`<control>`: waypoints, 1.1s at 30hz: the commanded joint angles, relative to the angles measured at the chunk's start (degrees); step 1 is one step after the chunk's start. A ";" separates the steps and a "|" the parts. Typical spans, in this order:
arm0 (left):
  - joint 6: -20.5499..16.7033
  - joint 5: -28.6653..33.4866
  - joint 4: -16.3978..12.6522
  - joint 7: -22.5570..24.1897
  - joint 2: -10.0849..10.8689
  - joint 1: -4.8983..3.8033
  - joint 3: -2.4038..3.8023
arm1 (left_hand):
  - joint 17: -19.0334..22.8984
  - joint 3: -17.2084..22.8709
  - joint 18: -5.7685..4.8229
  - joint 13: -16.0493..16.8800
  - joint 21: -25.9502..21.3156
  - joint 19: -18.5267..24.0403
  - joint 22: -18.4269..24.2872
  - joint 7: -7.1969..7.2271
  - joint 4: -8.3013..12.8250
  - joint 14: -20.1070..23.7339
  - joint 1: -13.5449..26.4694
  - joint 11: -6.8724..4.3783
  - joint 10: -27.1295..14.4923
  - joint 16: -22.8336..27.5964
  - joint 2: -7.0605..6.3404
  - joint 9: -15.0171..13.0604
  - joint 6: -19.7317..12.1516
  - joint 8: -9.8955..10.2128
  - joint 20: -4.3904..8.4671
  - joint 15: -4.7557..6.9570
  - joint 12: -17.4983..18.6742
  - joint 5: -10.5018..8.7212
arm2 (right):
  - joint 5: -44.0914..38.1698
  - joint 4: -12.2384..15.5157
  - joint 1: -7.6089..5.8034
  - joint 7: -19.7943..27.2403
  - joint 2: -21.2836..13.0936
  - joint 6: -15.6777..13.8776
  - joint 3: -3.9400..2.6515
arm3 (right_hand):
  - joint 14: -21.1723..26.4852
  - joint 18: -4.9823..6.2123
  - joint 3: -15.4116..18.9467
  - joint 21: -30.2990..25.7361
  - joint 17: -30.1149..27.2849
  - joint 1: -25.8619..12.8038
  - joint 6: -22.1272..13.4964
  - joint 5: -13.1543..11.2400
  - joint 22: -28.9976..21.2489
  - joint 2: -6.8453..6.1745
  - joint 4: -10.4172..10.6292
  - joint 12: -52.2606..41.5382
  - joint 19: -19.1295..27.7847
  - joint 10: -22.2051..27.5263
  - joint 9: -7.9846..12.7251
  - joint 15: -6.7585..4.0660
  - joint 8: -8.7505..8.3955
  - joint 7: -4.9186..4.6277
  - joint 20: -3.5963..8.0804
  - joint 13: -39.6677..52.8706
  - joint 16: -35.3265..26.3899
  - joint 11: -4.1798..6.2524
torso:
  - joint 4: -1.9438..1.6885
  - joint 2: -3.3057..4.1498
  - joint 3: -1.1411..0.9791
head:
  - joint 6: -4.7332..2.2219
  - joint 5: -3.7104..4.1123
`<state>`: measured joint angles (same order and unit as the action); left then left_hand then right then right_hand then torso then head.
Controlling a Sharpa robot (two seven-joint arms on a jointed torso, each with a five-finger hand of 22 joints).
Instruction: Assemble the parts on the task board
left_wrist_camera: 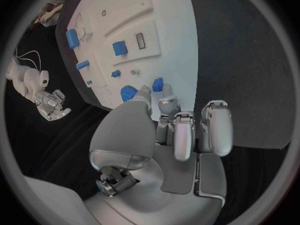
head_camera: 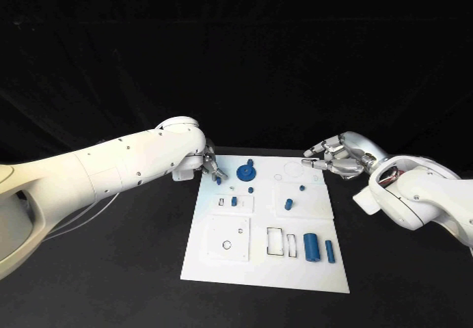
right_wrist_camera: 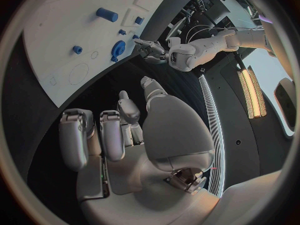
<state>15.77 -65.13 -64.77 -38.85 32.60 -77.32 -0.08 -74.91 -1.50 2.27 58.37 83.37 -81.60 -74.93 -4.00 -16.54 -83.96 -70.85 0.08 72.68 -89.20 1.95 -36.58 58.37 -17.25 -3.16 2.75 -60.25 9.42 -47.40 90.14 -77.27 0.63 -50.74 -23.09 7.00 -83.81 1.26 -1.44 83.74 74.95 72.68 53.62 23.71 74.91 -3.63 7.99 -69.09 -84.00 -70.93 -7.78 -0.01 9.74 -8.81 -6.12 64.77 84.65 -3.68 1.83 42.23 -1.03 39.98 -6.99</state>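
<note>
The left hand (head_camera: 209, 169), fingers open just above a small blue part (head_camera: 218, 181) at the task board (head_camera: 266, 270)'s eleven o'clock corner, is seemingly about to grasp it, while the right hand (head_camera: 333, 158) is hovering curled, holding nothing.

No text, label or number can be read — nothing legible on anything.

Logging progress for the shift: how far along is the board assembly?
Early, it seems. A blue gear sits at the task board's far end and a small blue block is in a recess. The left hand reaches by the gear, holding nothing clearly; the right hand hovers off the board. Two cylinders lie loose.
</note>
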 commanded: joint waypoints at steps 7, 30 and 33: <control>0.63 1.38 -0.02 0.72 -0.15 0.03 0.02 | -14.71 1.15 0.54 -0.10 0.39 -0.45 -3.58 0.19 0.18 -5.89 -2.32 -0.30 0.43 -0.42 0.50 0.42 0.50 -0.39 0.14 0.64 -0.31 0.17 | -0.30 -0.22 0.02 0.11 0.08 -0.05 0.00 | -4.02 0.56 -0.01 -0.34 6.09 -0.11 -0.07 -0.33 10.72 0.55 0.23 0.34 -1.53 0.29 0.06 -0.39 0.31 0.17 0.31 -0.01 -0.26 -0.13 | 0.06 -0.02 0.01 | 0.10 -0.03; -3.19 13.05 -2.67 0.58 2.87 0.09 0.05 | -14.93 28.99 0.42 -1.53 0.62 -0.75 -4.37 0.59 4.38 -5.98 -9.87 -0.82 1.35 -0.64 -4.85 -3.12 -1.27 -4.86 0.56 1.09 0.63 0.33 | -0.25 -0.44 0.02 0.39 0.09 -0.22 0.00 | -3.96 0.67 0.01 -0.75 5.85 -0.05 -0.05 -0.32 10.45 0.61 0.23 0.35 -1.26 0.31 0.06 -0.39 0.34 0.18 0.31 -0.03 -0.42 -0.12 | -0.01 -0.04 -0.03 | 0.24 -0.18; -4.67 15.38 -5.07 -0.17 4.58 0.07 0.09 | -15.07 30.90 0.35 -1.41 0.78 -0.97 -4.69 0.65 4.81 -6.04 -9.18 -0.89 1.57 -0.79 -5.49 -3.60 -1.38 -5.37 0.63 1.19 0.43 0.33 | -0.23 -0.42 0.02 0.42 -0.01 -0.26 0.00 | -3.96 0.67 0.01 -0.75 5.85 -0.05 -0.05 -0.32 10.45 0.61 0.23 0.35 -1.26 0.31 0.06 -0.39 0.34 0.18 0.31 -0.03 -0.42 -0.12 | -0.14 -0.06 -0.04 | 0.23 -0.19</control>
<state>13.84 -54.76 -68.70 -38.47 36.70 -77.23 -0.05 -74.90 21.62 2.26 56.88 83.82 -82.30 -74.92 -3.46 -19.21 -83.97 -80.16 -0.83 73.83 -89.60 -3.22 -35.57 57.37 -22.18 -2.46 3.59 -59.44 9.80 -47.40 89.70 -77.28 0.68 -50.73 -23.32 7.00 -83.81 1.25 -1.44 83.19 74.92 72.69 53.62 23.71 74.94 -3.63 7.98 -69.09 -84.00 -70.93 -7.79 -0.01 9.73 -8.81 -6.12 64.78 84.43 -3.69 1.82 42.18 -1.04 40.23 -7.14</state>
